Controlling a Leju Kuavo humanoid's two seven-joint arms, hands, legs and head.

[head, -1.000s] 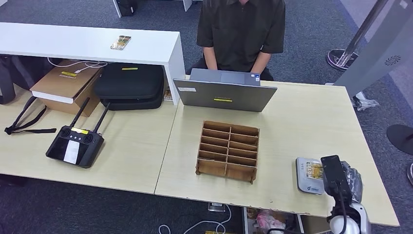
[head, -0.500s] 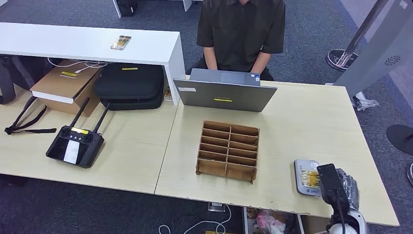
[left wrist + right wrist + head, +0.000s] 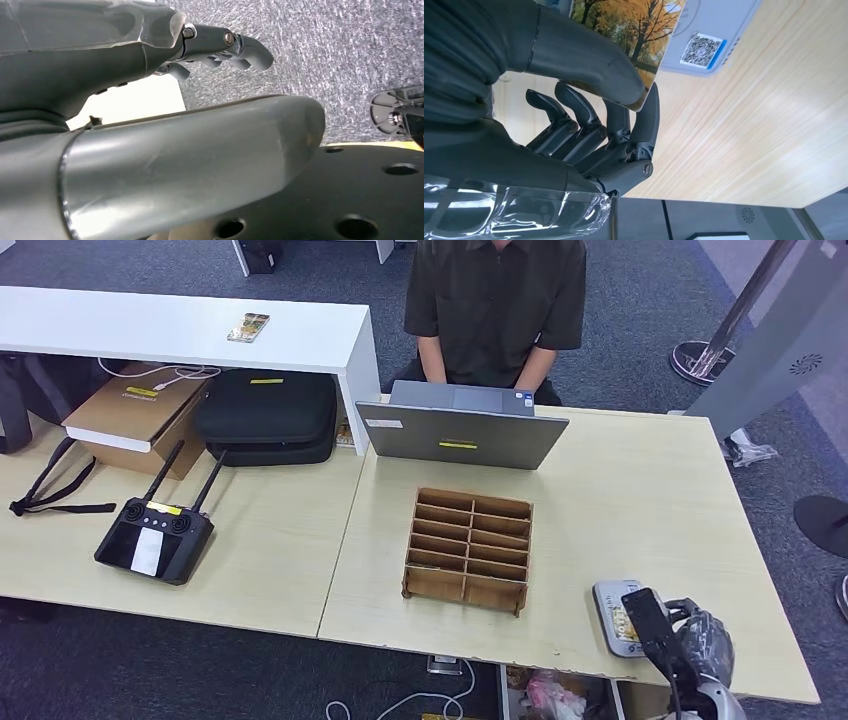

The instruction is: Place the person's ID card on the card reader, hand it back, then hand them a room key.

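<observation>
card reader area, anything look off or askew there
Slightly. The card reader sits right at the near edge of the table, turned at an angle to it. The right hand pinches the ID card over it, tilted rather than flat. No visible spills or damage.

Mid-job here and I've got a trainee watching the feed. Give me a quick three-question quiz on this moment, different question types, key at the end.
1. True or false: the right hand pinches the ID card between thumb and fingers.
2. Which edge of the table does the card reader sit nearest? A) the far edge by the laptop B) the near edge on the robot's right C) the left end by the remote controller
3. Fill in: between the laptop and the near table edge stands a wooden ____ with empty slots.

Key: 1 true; 2 B; 3 organizer.
</observation>
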